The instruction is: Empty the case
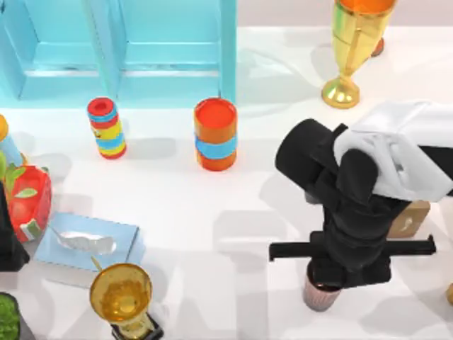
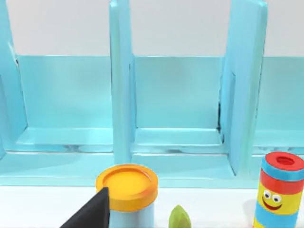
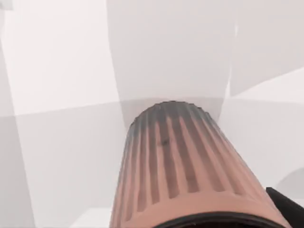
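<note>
My right gripper [image 1: 324, 280] hangs near the table's front right, shut on a pink ribbed cup [image 1: 322, 292]. The cup [image 3: 185, 166] sits very close in the right wrist view, with a black fingertip [image 3: 287, 202] beside its rim. A tan box [image 1: 410, 218] lies mostly hidden under my right arm. A light-blue shelf unit [image 1: 127, 49] with open compartments [image 2: 178, 95] stands at the back left, and nothing sits in them. Which of the two is the case I cannot tell. My left gripper [image 1: 10, 244] stays parked at the left edge.
A striped can [image 1: 107, 127] and an orange can [image 1: 215, 134] stand in front of the shelf. A gold trophy [image 1: 350, 49] is at the back right, an amber one [image 1: 122, 297] at the front. A blue tissue box, red carton [image 1: 27, 202] and yellow-lidded jar [image 2: 127, 187] sit left.
</note>
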Tool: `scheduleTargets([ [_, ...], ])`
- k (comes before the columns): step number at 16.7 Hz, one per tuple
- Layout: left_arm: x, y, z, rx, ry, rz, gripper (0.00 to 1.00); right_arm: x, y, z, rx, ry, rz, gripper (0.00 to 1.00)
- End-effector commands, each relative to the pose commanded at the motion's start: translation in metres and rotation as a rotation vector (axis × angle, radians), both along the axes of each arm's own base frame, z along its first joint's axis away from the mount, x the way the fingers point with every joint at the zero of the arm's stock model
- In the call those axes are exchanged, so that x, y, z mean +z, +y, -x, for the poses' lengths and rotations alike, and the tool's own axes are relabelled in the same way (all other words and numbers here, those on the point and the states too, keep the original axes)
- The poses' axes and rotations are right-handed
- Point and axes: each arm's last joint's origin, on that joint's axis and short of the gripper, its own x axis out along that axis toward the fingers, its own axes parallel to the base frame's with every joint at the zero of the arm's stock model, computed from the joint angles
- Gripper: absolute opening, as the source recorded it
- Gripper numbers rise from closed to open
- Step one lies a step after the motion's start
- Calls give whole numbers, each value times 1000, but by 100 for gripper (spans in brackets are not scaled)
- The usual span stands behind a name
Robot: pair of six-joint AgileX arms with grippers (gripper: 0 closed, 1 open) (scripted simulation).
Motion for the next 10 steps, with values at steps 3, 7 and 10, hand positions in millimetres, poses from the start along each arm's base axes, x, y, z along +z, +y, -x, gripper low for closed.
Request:
scheduleTargets([
  [3,0,0,0,0,0,0,100,0,0,0,0,0,0,23],
  [7,0,0,0,0,0,0,100,0,0,0,0,0,0,53],
  [10,0,0,0,0,0,0,100,0,0,0,0,0,0,75],
])
